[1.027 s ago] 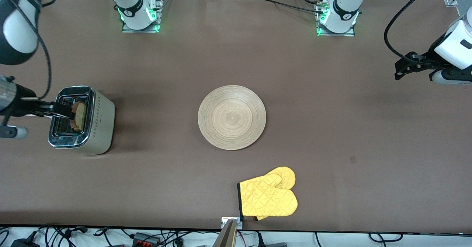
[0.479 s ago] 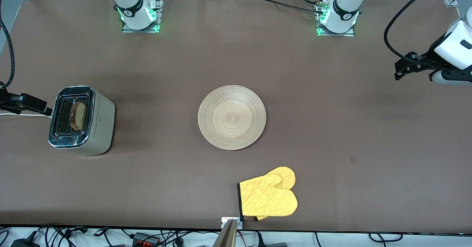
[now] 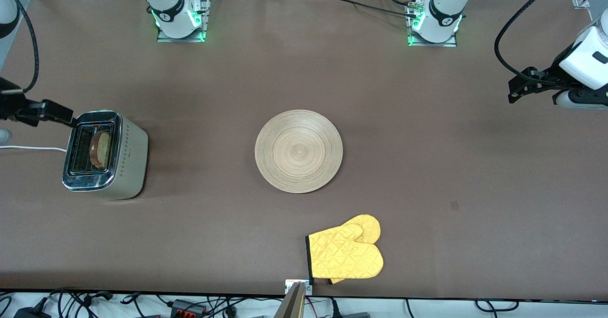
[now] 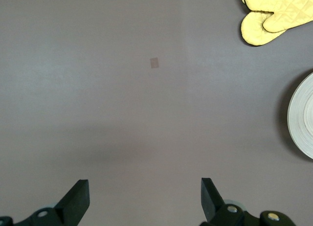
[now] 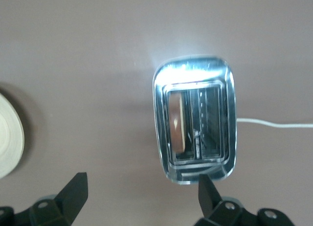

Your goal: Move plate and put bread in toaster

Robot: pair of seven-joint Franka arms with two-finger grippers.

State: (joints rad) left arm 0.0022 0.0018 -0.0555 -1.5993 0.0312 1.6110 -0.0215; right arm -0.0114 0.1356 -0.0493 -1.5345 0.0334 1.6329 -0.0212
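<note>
The toaster stands near the right arm's end of the table. The bread stands upright in its slot on the side toward the plate, and also shows in the right wrist view inside the toaster. The wooden plate lies flat at the table's middle. My right gripper is open and empty in the air beside the toaster's top edge. My left gripper waits open and empty over bare table at the left arm's end.
A yellow oven mitt lies near the table's front edge, nearer the camera than the plate. The toaster's white cord runs off the right arm's end. The left wrist view shows the mitt and the plate's rim.
My right gripper let go of the bread in the slot and pulled off the toaster toward the right arm's end. The bread stays in the slot. The left arm has not moved.
</note>
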